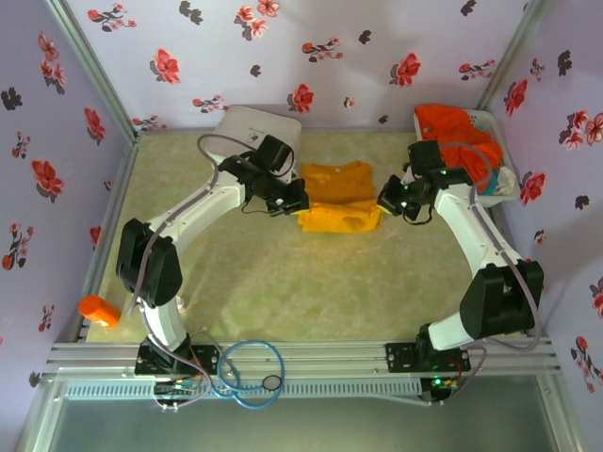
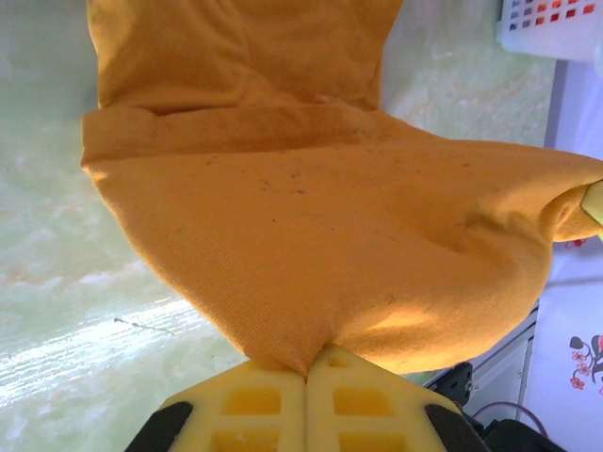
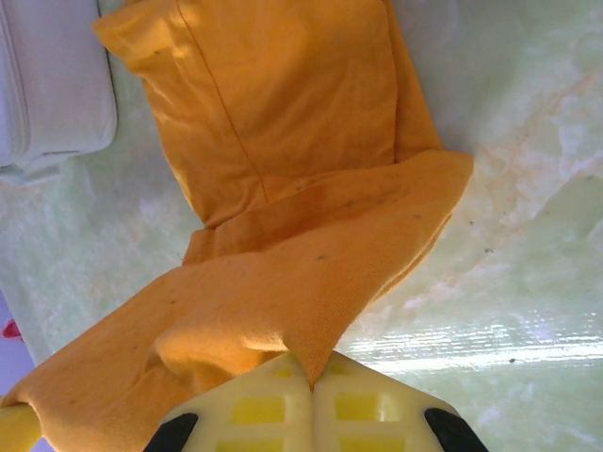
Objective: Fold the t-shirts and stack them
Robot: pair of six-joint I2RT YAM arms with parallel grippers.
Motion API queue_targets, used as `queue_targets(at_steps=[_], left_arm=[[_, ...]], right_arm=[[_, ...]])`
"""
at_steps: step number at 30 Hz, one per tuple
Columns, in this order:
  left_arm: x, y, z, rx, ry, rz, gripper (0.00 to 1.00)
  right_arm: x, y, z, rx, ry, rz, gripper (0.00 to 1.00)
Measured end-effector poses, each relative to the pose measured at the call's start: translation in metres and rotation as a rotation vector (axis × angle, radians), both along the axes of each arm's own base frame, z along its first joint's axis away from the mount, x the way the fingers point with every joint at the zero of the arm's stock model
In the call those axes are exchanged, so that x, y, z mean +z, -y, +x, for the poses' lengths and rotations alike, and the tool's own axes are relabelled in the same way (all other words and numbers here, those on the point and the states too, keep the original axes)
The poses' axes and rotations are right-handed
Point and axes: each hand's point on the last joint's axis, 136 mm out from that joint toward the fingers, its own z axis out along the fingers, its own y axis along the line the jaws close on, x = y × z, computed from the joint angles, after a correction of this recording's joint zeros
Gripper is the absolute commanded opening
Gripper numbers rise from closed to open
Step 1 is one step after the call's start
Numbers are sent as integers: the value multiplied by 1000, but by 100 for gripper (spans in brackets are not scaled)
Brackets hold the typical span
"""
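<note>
Fingers of the left gripper are clamping one edge of the yellow shirt. Those of the right gripper are pinching the opposite edge, cloth spreading ahead of both. Overhead, a red-orange shirt is lying in a basket behind the right fingers.

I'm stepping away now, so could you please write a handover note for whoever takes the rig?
Left gripper: shut on the yellow t-shirt, left edge.
Right gripper: shut on its right edge.
The shirt lies far-centre, partly doubled over, fold unfinished.
The red-orange t-shirt sits bunched in the basket, far right corner.
Left to do: finish this fold, fold the red-orange one, stack both.
</note>
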Motion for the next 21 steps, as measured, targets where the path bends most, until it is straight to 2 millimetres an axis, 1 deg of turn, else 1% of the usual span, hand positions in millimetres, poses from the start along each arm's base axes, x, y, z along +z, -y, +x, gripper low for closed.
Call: queue_targets(at_steps=[6, 15, 21], left_arm=[[8, 2, 22, 4, 19, -10, 0], [-1, 3, 54, 31, 10, -5, 0], [7, 7, 76, 29, 42, -12, 0]], right_arm=[[2, 1, 20, -11, 2, 5, 0], [-3, 3, 47, -14, 0, 9, 0], [-4, 6, 66, -23, 10, 18, 0]])
